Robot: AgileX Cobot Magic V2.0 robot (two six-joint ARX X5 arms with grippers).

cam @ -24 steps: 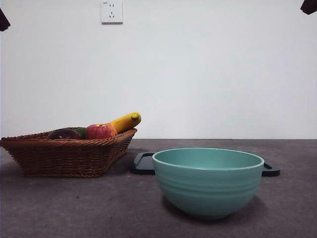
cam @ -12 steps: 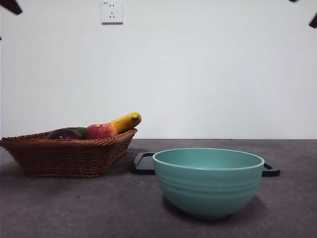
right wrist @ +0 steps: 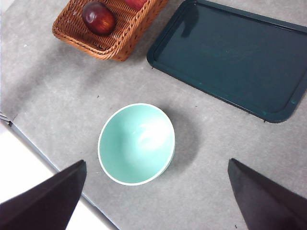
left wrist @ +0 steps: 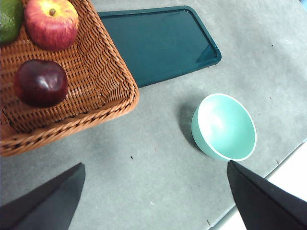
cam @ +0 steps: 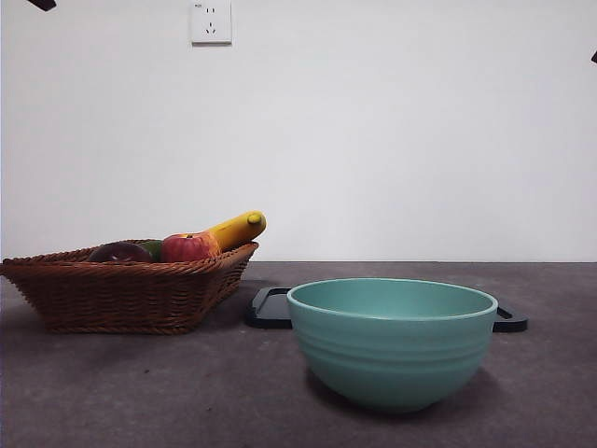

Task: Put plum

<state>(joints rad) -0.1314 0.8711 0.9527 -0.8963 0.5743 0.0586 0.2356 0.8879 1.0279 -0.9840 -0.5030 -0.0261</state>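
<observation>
- One plum (left wrist: 41, 82)
- One red apple (left wrist: 51, 22)
- One green fruit (left wrist: 9, 18)
- One banana (cam: 237, 228)
- One wicker basket (cam: 131, 294)
- One teal bowl (cam: 392, 341)
- One dark tray (right wrist: 232, 57)
- Two end effectors: left (left wrist: 153, 201), right (right wrist: 153, 199)

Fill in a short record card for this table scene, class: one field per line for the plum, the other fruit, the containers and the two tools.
plum: round dark maroon plum lying in the brown woven wicker basket
other fruit: red-yellow apple, green fruit and yellow banana, all in the basket
bowl: mint-green ceramic bowl, nothing in it, standing on the grey table
tray: dark teal rectangular tray, bare, behind the bowl
left tool: open, high above the table, holding nothing
right tool: open, high above the bowl, holding nothing
</observation>
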